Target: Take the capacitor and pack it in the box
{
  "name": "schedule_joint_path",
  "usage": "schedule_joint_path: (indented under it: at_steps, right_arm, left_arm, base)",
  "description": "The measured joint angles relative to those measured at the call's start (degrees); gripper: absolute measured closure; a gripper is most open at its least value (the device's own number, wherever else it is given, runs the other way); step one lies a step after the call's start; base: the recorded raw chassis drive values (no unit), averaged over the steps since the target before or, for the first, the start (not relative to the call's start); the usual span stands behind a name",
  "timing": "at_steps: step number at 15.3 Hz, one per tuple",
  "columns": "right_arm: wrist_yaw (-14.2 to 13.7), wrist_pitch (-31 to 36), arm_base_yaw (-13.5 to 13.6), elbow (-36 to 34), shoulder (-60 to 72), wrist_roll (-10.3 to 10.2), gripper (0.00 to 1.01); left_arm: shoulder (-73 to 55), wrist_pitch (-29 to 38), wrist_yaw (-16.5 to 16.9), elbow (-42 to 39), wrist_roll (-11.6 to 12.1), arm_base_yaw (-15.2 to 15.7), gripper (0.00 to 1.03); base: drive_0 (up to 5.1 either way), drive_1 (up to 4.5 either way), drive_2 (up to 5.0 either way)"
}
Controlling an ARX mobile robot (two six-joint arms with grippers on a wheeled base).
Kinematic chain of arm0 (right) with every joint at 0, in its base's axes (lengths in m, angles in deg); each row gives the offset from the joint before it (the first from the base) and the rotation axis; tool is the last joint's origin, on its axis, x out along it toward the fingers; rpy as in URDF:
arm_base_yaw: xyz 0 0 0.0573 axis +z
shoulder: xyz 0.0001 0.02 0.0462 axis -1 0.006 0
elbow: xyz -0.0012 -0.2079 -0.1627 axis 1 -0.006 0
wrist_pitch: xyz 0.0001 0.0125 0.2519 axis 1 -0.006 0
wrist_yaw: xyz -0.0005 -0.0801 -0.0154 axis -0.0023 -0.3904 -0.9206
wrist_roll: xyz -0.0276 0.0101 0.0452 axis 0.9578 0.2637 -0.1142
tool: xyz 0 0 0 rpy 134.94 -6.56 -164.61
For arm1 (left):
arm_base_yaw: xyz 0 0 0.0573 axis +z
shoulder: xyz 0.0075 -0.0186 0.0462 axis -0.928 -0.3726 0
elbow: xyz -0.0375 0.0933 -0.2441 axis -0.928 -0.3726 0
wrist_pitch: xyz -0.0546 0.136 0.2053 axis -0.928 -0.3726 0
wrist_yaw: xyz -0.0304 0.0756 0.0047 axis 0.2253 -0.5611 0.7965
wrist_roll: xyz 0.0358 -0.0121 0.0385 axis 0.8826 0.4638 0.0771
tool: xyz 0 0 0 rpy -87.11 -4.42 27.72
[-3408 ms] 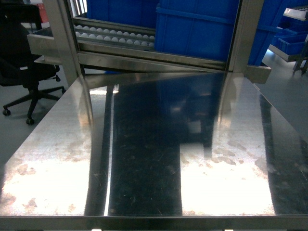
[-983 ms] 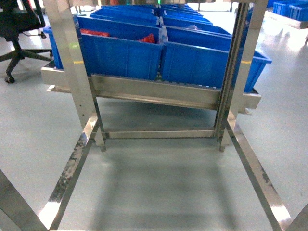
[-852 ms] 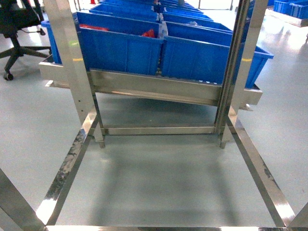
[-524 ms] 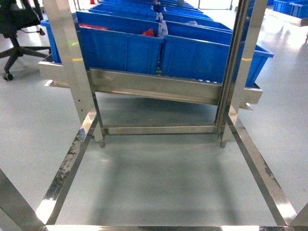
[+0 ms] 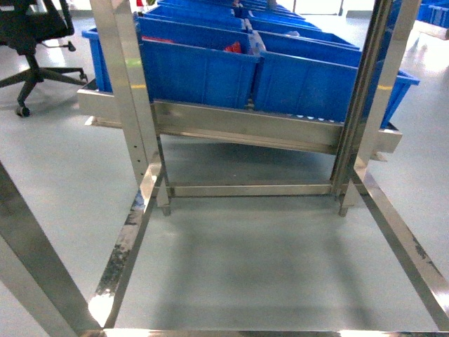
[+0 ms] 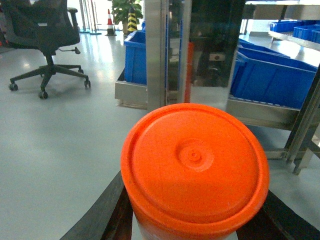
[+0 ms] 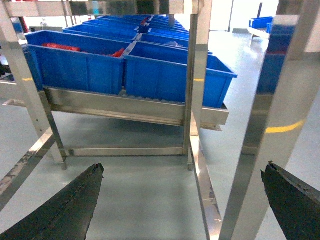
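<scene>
Left end effector (image 6: 195, 220) first, right up close: its two dark fingers (image 6: 107, 215) flank an orange-capped cylinder (image 6: 195, 167), one on each side, and it looks clamped on that body, though the contact itself sits below the frame edge. I take the cylinder for the capacitor. Over on the right wrist view, the right end effector (image 7: 182, 200) has its dark fingertips (image 7: 70, 205) spread wide apart with nothing between them but grey floor.

Just beyond both end effectors stands the steel frame (image 5: 137, 140), its uprights and low crossbars straight ahead. Past that, on a sloped steel rack (image 5: 245, 126), a row of blue bins (image 5: 196, 70). Far off to the left of the left end effector, a black office chair (image 6: 42, 35), and behind it a traffic cone (image 6: 110, 22).

And the box? Not in any view, so the packing spot has to be found before anything else. My read: this is the carry step, capacitor in hand, target unseen. To do it well, keep the left grip firm and the cylinder upright, swing it clear of the steel upright (image 6: 155, 55) directly ahead of it, and keep the right end effector parted and ready for the lid once the box comes into view. A smooth round body can slip, so no sharp turns
</scene>
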Motion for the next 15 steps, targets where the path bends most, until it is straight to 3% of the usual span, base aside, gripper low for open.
schedule_joint_path:
  at_steps: [15]
  right_arm:
    - [0.0,0.1,0.0,0.0,0.0,0.0,0.03]
  left_arm:
    - [0.0,0.2,0.0,0.0,0.0,0.0,0.59]
  base:
    - [-5.0,2.48,2.5]
